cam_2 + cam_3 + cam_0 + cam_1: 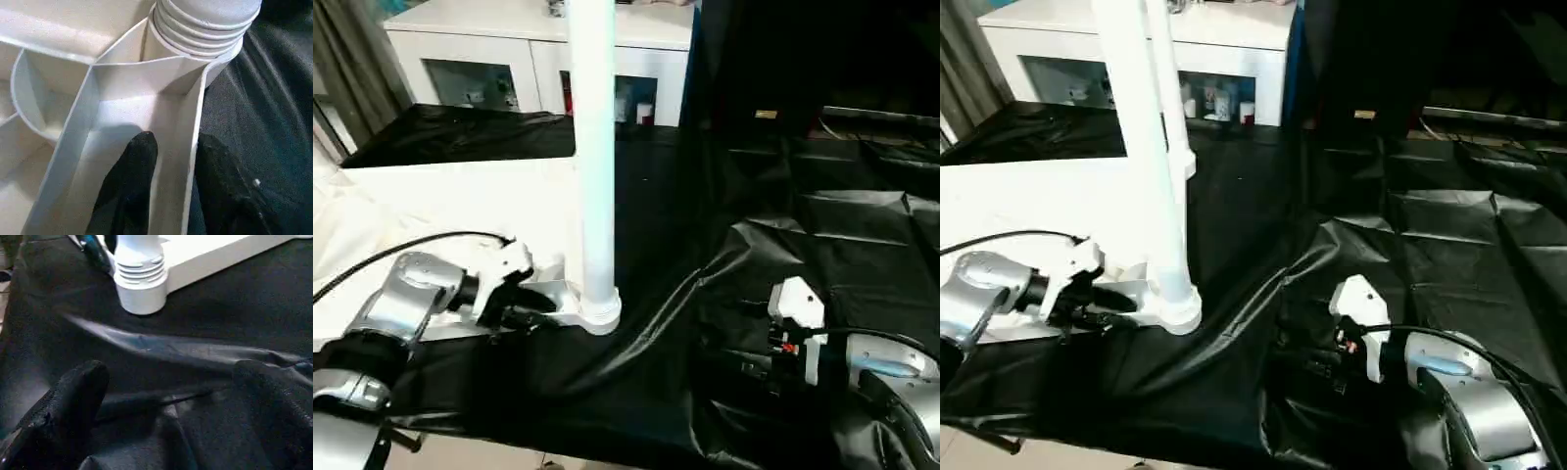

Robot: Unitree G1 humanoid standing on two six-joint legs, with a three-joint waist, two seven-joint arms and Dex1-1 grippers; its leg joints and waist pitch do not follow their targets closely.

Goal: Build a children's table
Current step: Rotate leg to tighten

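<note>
Head views: one white table top [440, 211] lies ribbed side up on the black sheet [822, 264]; two legs stand upright in it, one leg [594, 147] in the near corner socket [597, 311], a second leg [1178, 93] behind it. My left gripper [524, 304] sits at the top's near edge just beside that socket; my right gripper [1317, 348] hovers just above the sheet, well apart from the table. White cabinet [509, 59] behind. Left wrist view: my two fingers [129, 191] are closing on one thin rim wall [188, 142], one each side. Right wrist view: my two fingers [73, 396] spread wide, empty, above the sheet.
</note>
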